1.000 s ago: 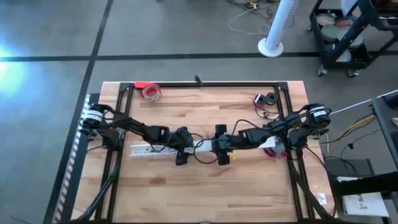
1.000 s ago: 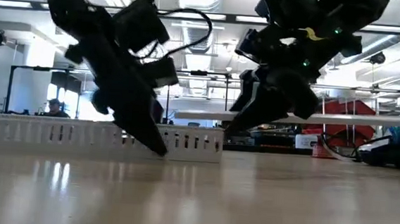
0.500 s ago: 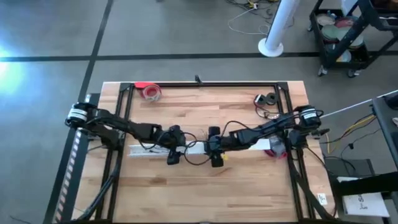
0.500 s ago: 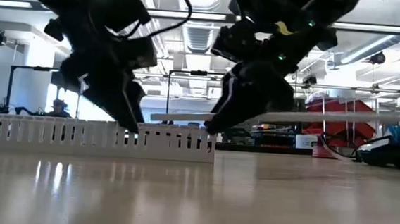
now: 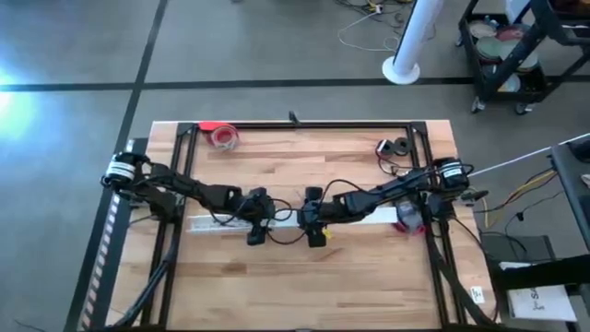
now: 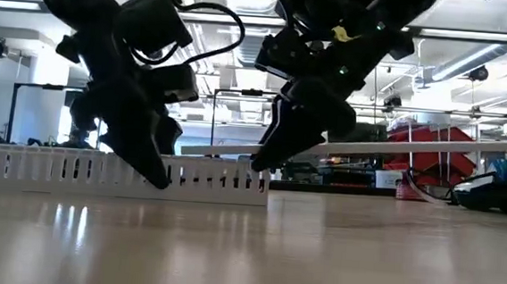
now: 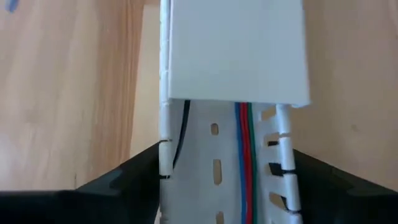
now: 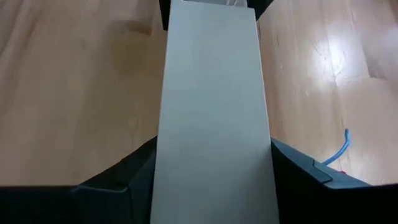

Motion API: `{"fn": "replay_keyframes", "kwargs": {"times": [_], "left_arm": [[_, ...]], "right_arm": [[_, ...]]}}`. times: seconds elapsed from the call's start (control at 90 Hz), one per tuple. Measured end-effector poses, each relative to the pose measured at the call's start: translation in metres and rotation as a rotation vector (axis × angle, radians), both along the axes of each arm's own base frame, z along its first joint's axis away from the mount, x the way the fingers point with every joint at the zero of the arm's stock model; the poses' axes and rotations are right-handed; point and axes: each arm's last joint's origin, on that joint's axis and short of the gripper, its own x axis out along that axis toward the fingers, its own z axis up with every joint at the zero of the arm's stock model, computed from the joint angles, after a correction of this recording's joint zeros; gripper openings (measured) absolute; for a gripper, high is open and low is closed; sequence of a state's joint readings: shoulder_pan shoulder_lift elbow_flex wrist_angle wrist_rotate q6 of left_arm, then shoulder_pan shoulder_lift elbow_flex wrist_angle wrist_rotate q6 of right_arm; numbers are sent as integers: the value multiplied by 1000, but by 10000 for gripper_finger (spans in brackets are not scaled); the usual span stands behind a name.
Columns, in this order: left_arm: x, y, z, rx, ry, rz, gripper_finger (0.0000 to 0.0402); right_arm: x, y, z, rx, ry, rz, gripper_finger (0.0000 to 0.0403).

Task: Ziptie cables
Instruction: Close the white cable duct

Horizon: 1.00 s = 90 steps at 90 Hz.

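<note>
At centre frame, the left hand [image 5: 255, 221] straddles a white slotted plastic cable duct [image 7: 217, 168], steadying it on the wooden tabletop [image 5: 304, 286]. Thin red, blue and green wires [image 7: 244, 162] lie inside. The right hand [image 5: 313, 221] grips the flat white cover strip [image 8: 211, 112], seemingly to close it.

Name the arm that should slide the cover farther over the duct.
Right. The right gripper already grips the cover by its edges, in line with the duct. The left gripper clamps the duct, steadying it, with the wires partly uncovered.
</note>
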<state>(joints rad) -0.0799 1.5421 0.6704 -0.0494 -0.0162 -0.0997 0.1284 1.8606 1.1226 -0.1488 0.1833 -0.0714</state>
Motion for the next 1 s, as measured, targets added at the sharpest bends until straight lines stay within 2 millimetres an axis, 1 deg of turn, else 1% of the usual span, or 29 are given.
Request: {"fn": "replay_keyframes", "kwargs": {"times": [0.1,0.256,0.467,0.667,0.833,1.0], "left_arm": [[-1,0,4,4,-11,-9,253],[-4,-1,15,-19,-46,-35,255],[-6,-2,34,-24,-156,-44,269],[-5,-2,35,-10,-188,-63,271],[-1,-4,41,-13,-256,-69,271],[2,-6,41,9,-292,-79,271]], "right_arm": [[-1,2,9,-3,17,15,218],[0,4,27,5,-28,30,214],[-1,4,31,35,-40,16,220],[-1,3,31,50,-47,3,214],[-1,2,35,60,-59,-21,218],[-2,2,35,66,-57,-25,214]]}}
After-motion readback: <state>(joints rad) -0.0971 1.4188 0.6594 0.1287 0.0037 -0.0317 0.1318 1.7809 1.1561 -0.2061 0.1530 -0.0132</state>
